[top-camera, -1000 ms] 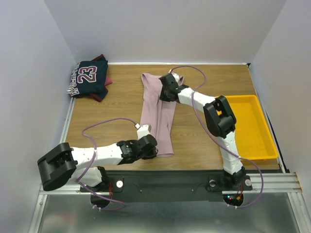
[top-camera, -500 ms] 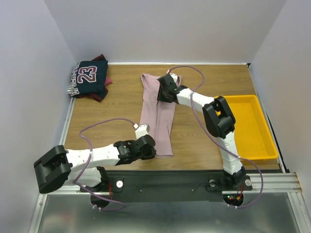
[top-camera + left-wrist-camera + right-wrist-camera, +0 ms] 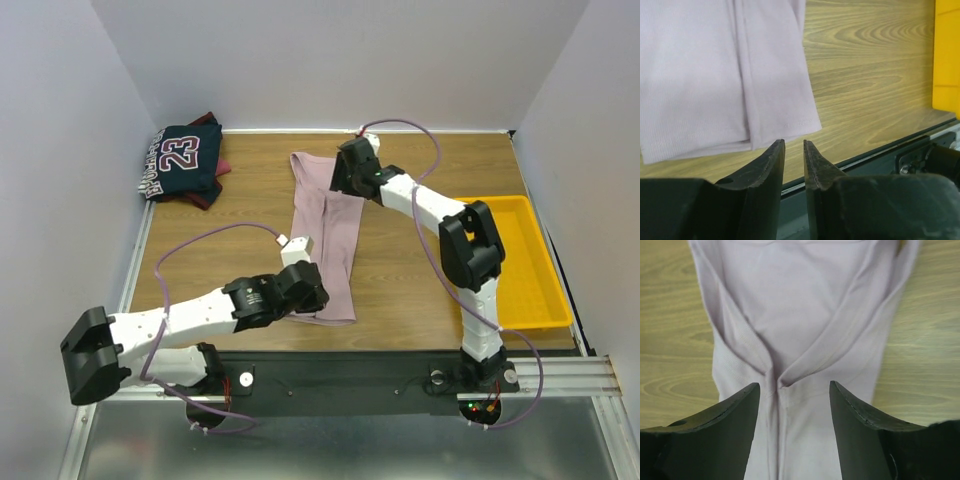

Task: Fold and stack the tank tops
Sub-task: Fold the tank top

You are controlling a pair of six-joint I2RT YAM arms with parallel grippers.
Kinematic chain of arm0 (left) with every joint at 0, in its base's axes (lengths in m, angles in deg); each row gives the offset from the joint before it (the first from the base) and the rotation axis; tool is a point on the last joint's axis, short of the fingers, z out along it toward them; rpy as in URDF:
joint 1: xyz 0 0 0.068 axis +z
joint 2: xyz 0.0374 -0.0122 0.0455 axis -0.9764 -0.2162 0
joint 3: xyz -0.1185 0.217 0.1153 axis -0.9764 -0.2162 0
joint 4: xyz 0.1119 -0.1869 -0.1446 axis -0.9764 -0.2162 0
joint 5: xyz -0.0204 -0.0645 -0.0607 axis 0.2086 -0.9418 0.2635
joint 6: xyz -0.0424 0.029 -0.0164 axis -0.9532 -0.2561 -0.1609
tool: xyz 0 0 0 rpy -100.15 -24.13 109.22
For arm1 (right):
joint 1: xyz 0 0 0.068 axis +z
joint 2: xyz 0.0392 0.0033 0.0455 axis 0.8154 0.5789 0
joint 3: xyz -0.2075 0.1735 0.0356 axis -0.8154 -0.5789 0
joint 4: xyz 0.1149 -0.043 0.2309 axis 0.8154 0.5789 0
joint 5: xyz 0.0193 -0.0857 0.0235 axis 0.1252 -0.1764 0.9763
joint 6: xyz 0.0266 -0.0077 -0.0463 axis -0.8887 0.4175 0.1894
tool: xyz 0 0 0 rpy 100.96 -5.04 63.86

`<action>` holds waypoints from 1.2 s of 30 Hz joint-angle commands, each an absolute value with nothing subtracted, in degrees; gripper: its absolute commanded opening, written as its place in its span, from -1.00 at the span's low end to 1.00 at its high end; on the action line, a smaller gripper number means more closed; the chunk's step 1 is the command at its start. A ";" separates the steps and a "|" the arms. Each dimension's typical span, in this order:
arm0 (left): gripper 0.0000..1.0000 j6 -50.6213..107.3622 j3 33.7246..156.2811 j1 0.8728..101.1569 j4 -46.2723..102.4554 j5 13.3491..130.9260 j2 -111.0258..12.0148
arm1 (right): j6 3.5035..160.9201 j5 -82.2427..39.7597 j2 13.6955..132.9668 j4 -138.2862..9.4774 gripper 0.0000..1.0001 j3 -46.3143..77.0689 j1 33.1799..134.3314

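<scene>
wooden table [image 3: 230,220] carries our pink tank top [image 3: 325,235], folded lengthwise mid-table; navy "23" top [image 3: 182,160] lies on maroon top [image 3: 212,190] far left. our right gripper [image 3: 794,395] gapes over pink; our left gripper [image 3: 793,155] sits nearly closed, empty, beside its hem.

Right tool [image 3: 345,180] now sits farther back over the pink tank top [image 3: 325,235] (elbow swung right, above the tray). Left tool [image 3: 305,290] rises beside the hem.
</scene>
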State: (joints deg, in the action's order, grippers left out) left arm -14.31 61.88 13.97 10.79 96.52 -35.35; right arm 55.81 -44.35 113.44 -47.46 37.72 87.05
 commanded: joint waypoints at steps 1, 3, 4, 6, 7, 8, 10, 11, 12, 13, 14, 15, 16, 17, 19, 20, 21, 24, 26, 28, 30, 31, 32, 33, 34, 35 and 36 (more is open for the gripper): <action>-0.43 -8.48 67.21 12.83 13.24 95.43 -42.29 | 56.68 -44.71 110.37 -47.51 0.26 35.46 81.88; -0.57 -7.78 68.01 12.22 15.61 94.91 -46.07 | 57.30 -43.31 110.99 -47.60 0.21 35.19 80.91; -0.62 -6.90 68.36 12.30 16.83 94.29 -47.39 | 57.82 -43.12 112.30 -47.51 0.20 35.37 80.39; -0.70 -5.67 69.50 12.21 19.30 93.06 -51.50 | 58.18 -41.72 113.97 -47.42 0.18 36.15 79.94; -0.76 -4.71 71.16 11.95 19.40 92.97 -53.01 | 58.61 -41.63 115.37 -47.42 0.18 36.42 79.94; -0.78 -4.26 71.96 11.77 19.48 93.40 -55.72 | 58.70 -41.37 116.17 -47.33 0.17 36.77 79.94; -0.81 -4.00 73.45 11.51 20.01 93.67 -58.20 | 58.79 -41.36 117.58 -47.33 0.17 37.73 79.94; -0.84 -3.73 73.81 11.33 20.36 93.58 -59.17 | 58.88 -41.36 118.37 -47.33 0.17 38.09 79.94; -0.85 -3.47 74.16 11.07 20.71 93.58 -61.00 | 58.97 -41.36 119.50 -47.33 0.17 38.27 79.77; -0.85 -3.38 74.68 10.55 20.80 93.67 -61.72 | 58.97 -41.45 120.12 -47.25 0.17 38.79 79.85; -0.86 -3.29 74.78 10.28 20.89 93.76 -63.12 | 58.97 -41.62 120.48 -47.33 0.17 38.97 79.94; -0.87 -3.29 74.86 10.10 20.98 93.67 -63.83 | 58.97 -41.80 120.83 -47.33 0.17 39.06 79.85; -0.89 -3.38 74.60 10.02 20.98 93.58 -64.36 | 59.05 -42.24 121.44 -47.33 0.16 39.23 79.94; -0.92 -3.55 74.43 9.75 21.07 93.58 -64.89 | 59.06 -42.59 121.71 -47.33 0.15 39.41 79.85; -1.00 -4.17 73.64 9.49 21.07 93.32 -66.03 | 59.23 -43.47 122.15 -47.25 0.11 39.50 79.85; -1.00 -4.43 73.37 9.40 21.15 93.23 -66.29 | 59.41 -43.82 122.24 -47.25 0.07 39.50 79.85; -1.00 -4.87 72.85 8.96 21.33 93.23 -66.64 | 59.49 -44.35 122.50 -47.16 0.03 39.67 79.77; -1.00 -5.49 72.23 8.35 21.77 92.79 -67.43 | 60.02 -45.23 122.94 -47.07 -0.13 40.11 79.85; -1.00 -5.84 71.88 7.64 21.77 92.53 -67.88 | 60.28 -45.84 123.55 -46.98 -0.28 40.38 79.85; -1.00 -6.19 71.53 7.03 21.86 92.27 -68.23 | 60.46 -46.63 123.91 -46.98 -0.42 40.81 79.85; -1.00 -6.72 71.00 6.68 22.03 91.92 -67.88 | 60.81 -47.51 124.35 -46.89 -0.58 41.17 79.85; -1.00 -6.89 70.48 6.67 22.21 91.83 -67.70 | 61.07 -47.69 124.52 -46.81 -0.62 41.60 79.85; -1.00 -7.16 70.21 6.59 22.38 91.48 -67.18 | 61.25 -48.47 124.79 -46.72 -0.70 41.70 79.85; -1.00 -7.25 69.86 6.50 22.56 91.12 -66.83 | 61.43 -48.92 124.88 -46.72 -0.72 41.87 79.85; -1.00 -7.33 69.42 6.50 22.73 91.12 -66.48 | 61.60 -49.36 124.96 -46.72 -0.74 42.05 79.85; -1.00 -7.34 68.81 6.59 22.91 90.86 -66.12 | 61.95 -49.80 125.14 -46.72 -0.76 42.22 79.85; -1.00 -7.34 68.54 6.50 22.91 90.51 -65.60 | 62.22 -50.58 125.32 -46.72 -0.76 42.48 79.94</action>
